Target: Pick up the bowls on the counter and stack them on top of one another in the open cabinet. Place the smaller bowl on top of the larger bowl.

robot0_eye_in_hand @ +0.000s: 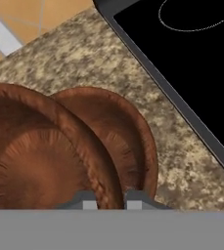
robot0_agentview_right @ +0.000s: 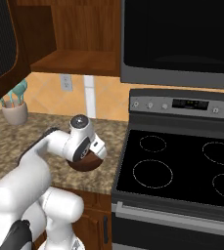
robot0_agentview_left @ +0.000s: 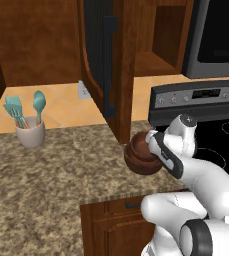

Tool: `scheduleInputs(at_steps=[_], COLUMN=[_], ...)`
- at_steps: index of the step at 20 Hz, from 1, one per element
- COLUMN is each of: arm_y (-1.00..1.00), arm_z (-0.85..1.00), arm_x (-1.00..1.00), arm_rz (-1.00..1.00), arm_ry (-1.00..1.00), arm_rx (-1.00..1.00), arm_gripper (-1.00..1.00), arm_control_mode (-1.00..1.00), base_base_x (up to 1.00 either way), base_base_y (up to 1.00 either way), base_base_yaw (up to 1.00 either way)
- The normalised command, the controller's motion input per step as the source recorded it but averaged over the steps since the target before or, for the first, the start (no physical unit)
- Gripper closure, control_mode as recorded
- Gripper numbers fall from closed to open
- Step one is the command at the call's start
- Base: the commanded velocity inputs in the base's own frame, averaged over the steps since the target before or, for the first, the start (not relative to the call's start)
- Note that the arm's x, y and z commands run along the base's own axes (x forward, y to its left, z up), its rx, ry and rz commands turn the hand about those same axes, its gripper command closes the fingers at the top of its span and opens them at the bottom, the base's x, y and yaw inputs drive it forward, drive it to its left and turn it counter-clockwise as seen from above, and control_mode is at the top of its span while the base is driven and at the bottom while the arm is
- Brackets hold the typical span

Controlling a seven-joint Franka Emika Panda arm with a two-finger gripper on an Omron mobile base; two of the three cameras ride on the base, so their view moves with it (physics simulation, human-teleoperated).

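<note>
gripping the rim of the smaller bowl [robot0_eye_in_hand: 30,166], smooth dark reddish-brown wood: the claw [robot0_eye_in_hand: 111,197], pinched narrow.

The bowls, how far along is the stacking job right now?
Nothing looks finished: the open cabinet has a bare shelf. In hand: the gripper is shut on the rim of the smaller bowl, seen by the counter edge. The larger bowl lies right under it on the granite. Left: set the smaller bowl in the larger one, then shelve the stack.
</note>
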Motion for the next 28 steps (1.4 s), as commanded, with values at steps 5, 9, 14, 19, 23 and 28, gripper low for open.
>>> scheduleInputs(at_steps=[5,9,14,19,23,28], arm_y=[0.0,0.0,0.0,-0.03,-0.49,-0.15], arm_z=[-0.22,-0.15,-0.08,0.36,0.17,-0.44], arm_x=[0.36,0.24,0.05,-0.15,-0.54,-0.13], arm_rz=[-0.02,0.0,0.0,-0.03,-0.12,-0.03], arm_ry=[0.02,0.02,0.02,-0.02,0.18,0.19], arm_rx=[0.0,0.0,0.0,0.01,0.07,-0.01], arm_gripper=[1.0,1.0,-1.0,-1.0,-1.0,-1.0], arm_control_mode=[-1.0,-1.0,-1.0,-1.0,-1.0,-1.0], base_base_x=[0.0,0.0,0.0,0.0,0.0,0.0], base_base_y=[0.0,0.0,0.0,0.0,0.0,0.0], base_base_yaw=[0.0,0.0,0.0,0.0,0.0,0.0])
